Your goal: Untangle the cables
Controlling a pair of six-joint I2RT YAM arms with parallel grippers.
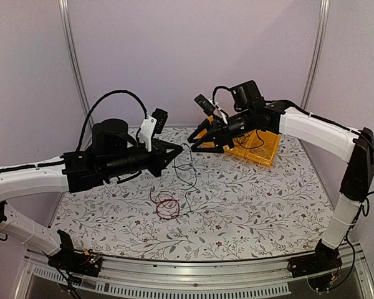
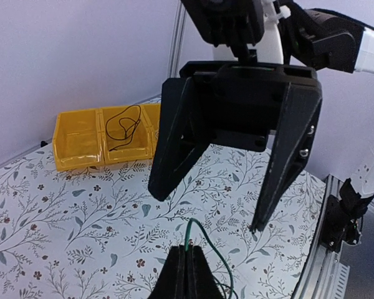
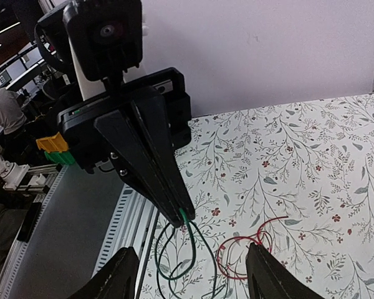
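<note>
Three cables were in view: one green, one red and one black. The green cable (image 2: pixel 189 235) was pinched between the fingers of the left tool (image 2: pixel 187 274), which were pressed together on it. From there it hung down in loose loops toward the desk (image 1: pixel 249 205). The red cable (image 1: pixel 165 202) lay in a small coil on the desk, below and a little in front of the left tool. The lower end of the green cable reached down near this coil, but I could not tell if the two were touching or crossed. The black cable (image 2: pixel 124 129) lay alone in one compartment of the yellow bin (image 2: pixel 81 146), which stood at the far side of the desk, well apart from the other two cables. The right tool (image 2: pixel 205 213) was spread and held nothing. It faced the left tool closely, with its two fingers on either side of the pinched point but not touching the cable. Both tools were above the desk, near its far middle.
</note>
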